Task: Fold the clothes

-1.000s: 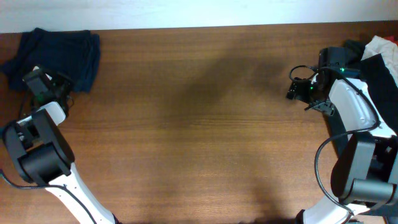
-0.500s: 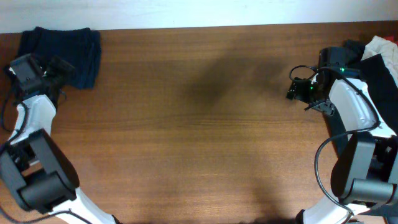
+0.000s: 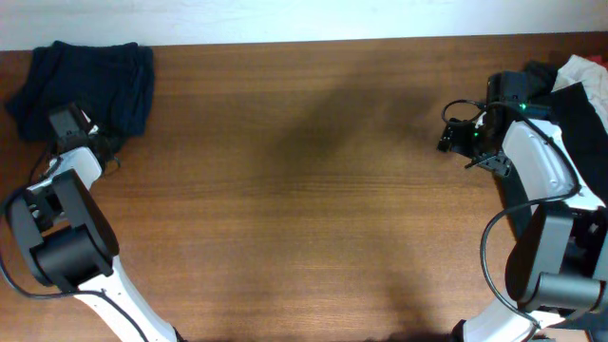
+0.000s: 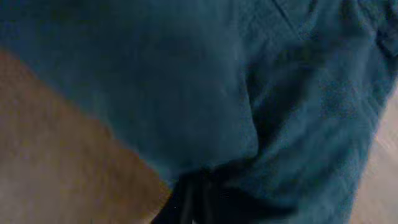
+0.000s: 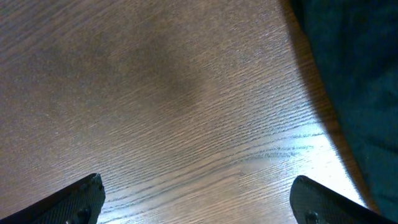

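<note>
A plain navy blue garment (image 3: 95, 76) lies bunched at the table's far left corner. It fills most of the blurred left wrist view (image 4: 205, 81). My left gripper (image 3: 74, 128) is at its near left edge. Its dark fingers (image 4: 193, 199) stand close together, with the cloth's folds drawn in toward them. My right gripper (image 3: 456, 138) is open and empty over bare wood, its fingertips wide apart in the right wrist view (image 5: 199, 199). A pile of white cloth (image 3: 587, 74) and black cloth (image 3: 581, 128) lies at the right edge, behind the right arm.
The brown wooden table (image 3: 304, 190) runs between the two arms. A dark cloth edge (image 5: 360, 93) shows at the right of the right wrist view. A pale wall strip (image 3: 304, 19) runs along the table's far edge.
My left arm swung out toward the far left and came back nearer. The navy garment's left edge now lies slightly further right. The right arm has not moved.
</note>
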Motion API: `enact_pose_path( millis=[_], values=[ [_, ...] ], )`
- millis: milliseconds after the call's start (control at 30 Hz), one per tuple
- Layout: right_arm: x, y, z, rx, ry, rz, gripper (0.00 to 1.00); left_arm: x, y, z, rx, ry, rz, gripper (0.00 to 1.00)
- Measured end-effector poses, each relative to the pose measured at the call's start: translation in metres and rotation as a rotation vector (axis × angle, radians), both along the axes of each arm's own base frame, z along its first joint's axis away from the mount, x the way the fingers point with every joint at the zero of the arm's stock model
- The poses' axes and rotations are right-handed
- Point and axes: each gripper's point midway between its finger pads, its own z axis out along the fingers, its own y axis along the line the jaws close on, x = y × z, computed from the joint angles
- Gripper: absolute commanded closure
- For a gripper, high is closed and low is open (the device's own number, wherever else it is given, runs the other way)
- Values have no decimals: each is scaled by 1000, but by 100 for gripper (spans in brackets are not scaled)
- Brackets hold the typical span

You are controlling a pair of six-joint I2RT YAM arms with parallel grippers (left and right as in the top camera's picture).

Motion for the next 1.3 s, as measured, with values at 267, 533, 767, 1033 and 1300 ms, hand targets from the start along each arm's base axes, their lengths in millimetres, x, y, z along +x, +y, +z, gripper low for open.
enact_pose_path(
  millis=[267, 533, 767, 1033, 1300],
  values=[
    [1, 0, 0, 0, -3, 0, 1, -64, -82, 262, -67, -316, -222, 1],
    [0, 0, 0, 0, -2, 0, 1, -162, -170, 240, -285, -26, -431, 1],
    [0, 0, 0, 1, -2, 0, 1, -256, -207, 239, -252, 84, -577, 1],
    [0, 0, 0, 0, -2, -1, 1, -356, -247, 172, -324, 200, -607, 1],
    [0, 0, 0, 0, -1, 0, 1, -322, -247, 199, -82, -80, -826, 1]
  ],
)
